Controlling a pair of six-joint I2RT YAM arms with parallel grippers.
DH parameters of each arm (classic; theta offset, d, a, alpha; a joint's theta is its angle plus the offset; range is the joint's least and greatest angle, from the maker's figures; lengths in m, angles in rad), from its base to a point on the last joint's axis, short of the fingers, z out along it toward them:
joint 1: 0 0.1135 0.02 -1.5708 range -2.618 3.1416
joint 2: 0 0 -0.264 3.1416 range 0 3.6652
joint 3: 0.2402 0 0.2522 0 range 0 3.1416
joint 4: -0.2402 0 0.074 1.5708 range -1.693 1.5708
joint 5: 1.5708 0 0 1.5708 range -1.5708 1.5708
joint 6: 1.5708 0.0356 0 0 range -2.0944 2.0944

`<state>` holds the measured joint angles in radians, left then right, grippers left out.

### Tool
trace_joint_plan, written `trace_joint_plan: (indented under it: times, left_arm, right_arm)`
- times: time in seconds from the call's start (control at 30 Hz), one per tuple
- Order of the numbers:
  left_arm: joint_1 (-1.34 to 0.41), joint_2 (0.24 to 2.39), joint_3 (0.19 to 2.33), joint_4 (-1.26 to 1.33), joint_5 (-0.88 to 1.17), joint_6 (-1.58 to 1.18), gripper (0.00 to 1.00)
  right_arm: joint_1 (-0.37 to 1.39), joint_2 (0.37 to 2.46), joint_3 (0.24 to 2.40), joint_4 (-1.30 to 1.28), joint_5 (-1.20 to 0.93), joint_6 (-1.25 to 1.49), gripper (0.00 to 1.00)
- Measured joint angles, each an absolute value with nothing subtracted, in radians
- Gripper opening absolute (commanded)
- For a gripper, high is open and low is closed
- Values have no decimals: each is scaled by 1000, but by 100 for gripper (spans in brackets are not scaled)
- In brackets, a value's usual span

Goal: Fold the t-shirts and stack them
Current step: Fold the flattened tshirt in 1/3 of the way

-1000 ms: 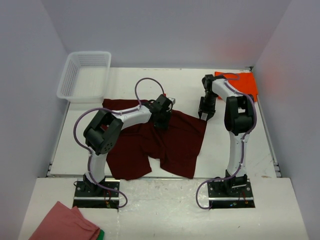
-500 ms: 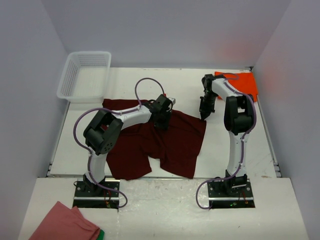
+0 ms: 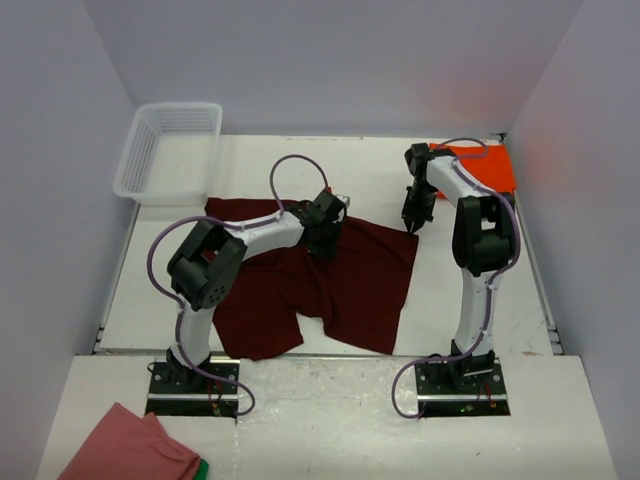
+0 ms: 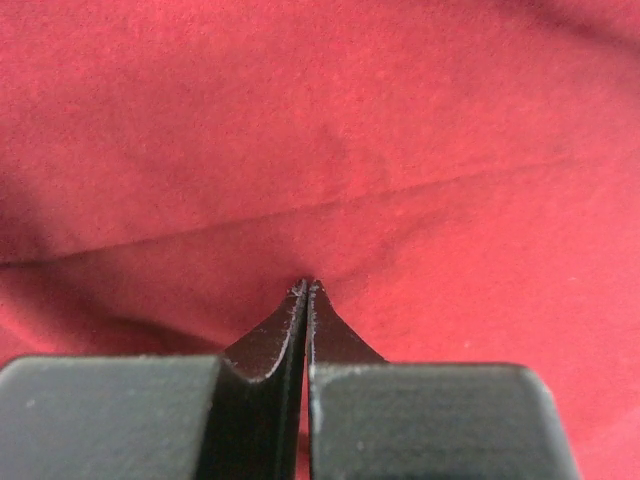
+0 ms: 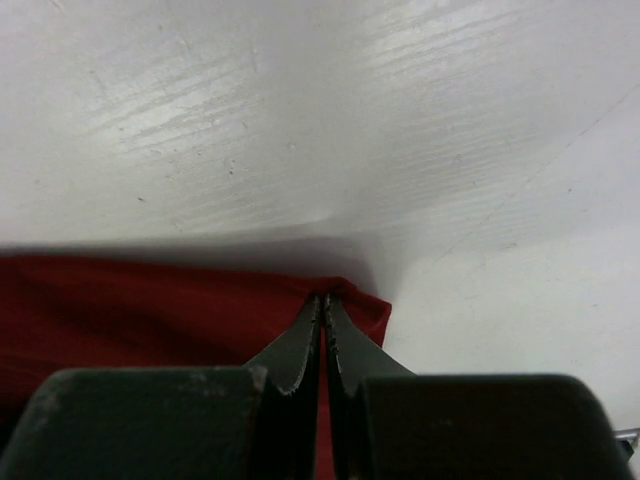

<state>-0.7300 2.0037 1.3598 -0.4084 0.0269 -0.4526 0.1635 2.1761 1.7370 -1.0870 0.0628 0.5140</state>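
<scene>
We see the maroon t-shirt (image 3: 330,290) lying mostly flat in the middle of the table (image 3: 250,165), w/ a few wrinkles. Its near edge reaches almost to the table's near edge, betw. the two arm bases.

The left gripper (image 3: 325,238) is down on the shirt's far-middle part, jaws pressed together w/ a small pinch of maroon fabric caught at the tips. In the left wrist view a crease runs left and right a little beyond where the fingertips (image 4: 290,310) meet, and fabric fills the rest of that view.

The right gripper (image 3: 413,222) sits at the shirt's far right corner, also clamped tight. The right wrist view shows that corner nipped betw. the tips, a thin strip of red showing in the slit betw. the fingers, w/ bare white table beyond and to the right. A shadow lies along the cloth's far edge there, so the corner looks a bit raised.

The orange-red t-shirt (image 3: 492,170) lies in the far right corner of the table, well apart from the maroon one and partly hidden behind the right arm; we can't tell how it's folded.

Also there: a white mesh basket (image 3: 135,160) at the far left, its near end just beside the maroon shirt's far left corner, and a salmon-pink cloth (image 3: 125,450) w/ a green edge on the near ledge, left of the left arm's base
</scene>
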Motion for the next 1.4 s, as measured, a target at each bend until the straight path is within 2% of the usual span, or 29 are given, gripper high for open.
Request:
trace_joint_plan:
  times: [0.27,0.5,0.63,0.93,1.4]
  left_arm:
    - [-762,1964,1369,-442,-79,-453,0]
    - [-747,1963,1551,-507,-192,-443,0]
    - [-678,1974,1632,-501,-206,-444,0]
    - [-425,2128,1604,-508,-230,-441,0]
    - [-388,2144,1577,-496,-187,-444,0]
  right_arm:
    - [163,2167,1802,-1091,88,515,0]
    - [162,2199,1858,-1095,96,504,0]
    - [158,2222,1877,-1098,99,495,0]
    - [123,2239,1908,-1108,115,485,0]
    - [111,2318,2069,-1161,117,478,0]
